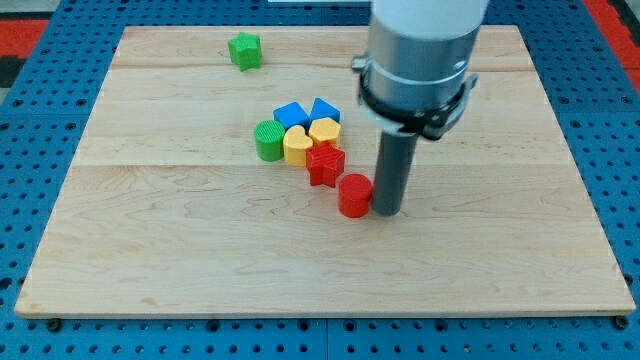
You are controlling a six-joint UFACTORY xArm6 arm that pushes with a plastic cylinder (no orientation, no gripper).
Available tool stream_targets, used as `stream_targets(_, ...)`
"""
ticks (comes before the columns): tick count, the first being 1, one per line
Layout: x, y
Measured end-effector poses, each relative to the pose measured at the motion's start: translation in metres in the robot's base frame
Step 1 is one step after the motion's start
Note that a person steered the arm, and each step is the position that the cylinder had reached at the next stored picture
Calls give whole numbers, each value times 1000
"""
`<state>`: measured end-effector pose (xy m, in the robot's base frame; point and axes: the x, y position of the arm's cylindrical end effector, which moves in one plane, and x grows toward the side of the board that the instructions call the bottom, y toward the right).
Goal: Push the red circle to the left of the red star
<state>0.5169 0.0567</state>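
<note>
My tip (387, 212) touches the right side of the red circle (354, 195), which sits just right of and nearer than the red star (325, 164). The rod carries no claw. Bare board (180, 250) spreads left and near; the other blocks crowd the star's far side.

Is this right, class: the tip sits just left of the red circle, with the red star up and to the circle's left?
Not quite. The camera view shows my tip just right of the red circle, not left of it. The rest holds: the red star lies up and to the circle's left.
</note>
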Motion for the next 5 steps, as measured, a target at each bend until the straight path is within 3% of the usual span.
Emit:
stream_targets(3,5,-86)
stream_targets(4,8,-66)
stream_targets(5,2,21)
